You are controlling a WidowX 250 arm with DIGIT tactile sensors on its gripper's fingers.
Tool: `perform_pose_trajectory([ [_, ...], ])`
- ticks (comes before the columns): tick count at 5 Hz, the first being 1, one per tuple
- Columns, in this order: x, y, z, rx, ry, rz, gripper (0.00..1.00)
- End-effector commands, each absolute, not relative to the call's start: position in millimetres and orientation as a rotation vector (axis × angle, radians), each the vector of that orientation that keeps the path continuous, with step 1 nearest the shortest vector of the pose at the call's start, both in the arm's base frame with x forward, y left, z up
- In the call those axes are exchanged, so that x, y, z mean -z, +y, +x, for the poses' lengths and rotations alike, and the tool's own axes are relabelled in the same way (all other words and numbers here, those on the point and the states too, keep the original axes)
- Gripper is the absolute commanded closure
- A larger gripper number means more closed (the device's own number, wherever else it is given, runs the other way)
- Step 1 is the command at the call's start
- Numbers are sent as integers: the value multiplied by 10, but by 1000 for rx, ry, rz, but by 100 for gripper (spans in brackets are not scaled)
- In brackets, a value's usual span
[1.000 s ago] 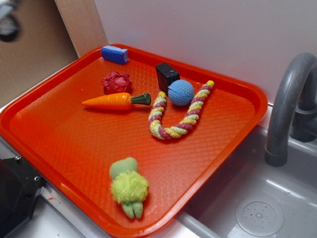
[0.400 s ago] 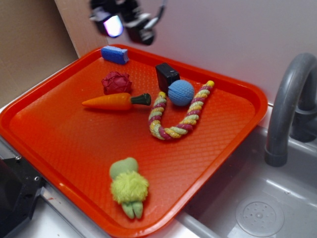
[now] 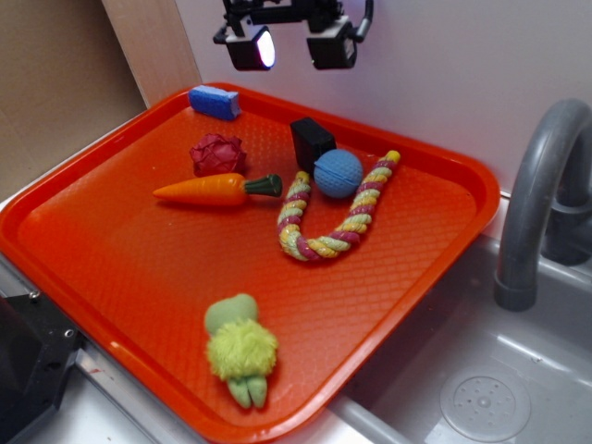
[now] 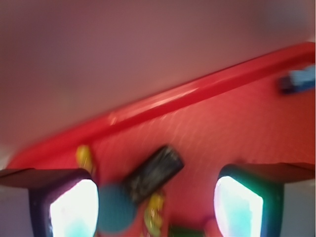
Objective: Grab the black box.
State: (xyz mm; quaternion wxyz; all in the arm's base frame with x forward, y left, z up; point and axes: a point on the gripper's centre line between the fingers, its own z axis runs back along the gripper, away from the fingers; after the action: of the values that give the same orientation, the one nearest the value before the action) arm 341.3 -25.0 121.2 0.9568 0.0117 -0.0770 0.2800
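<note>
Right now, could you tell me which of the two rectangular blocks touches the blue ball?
The black box; the blue block lies alone by the tray's far rim.

toy kitchen: grey sink (image 3: pixel 481 388), faucet (image 3: pixel 536 203), orange tray (image 3: pixel 111 250).

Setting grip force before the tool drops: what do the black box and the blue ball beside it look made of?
Black box: seemingly hard plastic or painted wood, matte, with flat plain faces and crisp edges. Blue ball: apparently knit yarn or fabric, soft-looking, with fine ribbed texture and no shine.
</note>
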Motion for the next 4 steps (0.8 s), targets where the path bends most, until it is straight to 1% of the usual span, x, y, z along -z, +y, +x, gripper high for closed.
perform_pose_trajectory([
  [1, -1248, -117, 3371, -1047, -286, 47, 0],
  [2, -1147, -127, 3436, -1073, -248, 17, 0],
  [3, -980, -169, 3511, -1049, -188, -17, 0],
  [4, -854, -234, 3516, -1039, -148, -49, 0],
])
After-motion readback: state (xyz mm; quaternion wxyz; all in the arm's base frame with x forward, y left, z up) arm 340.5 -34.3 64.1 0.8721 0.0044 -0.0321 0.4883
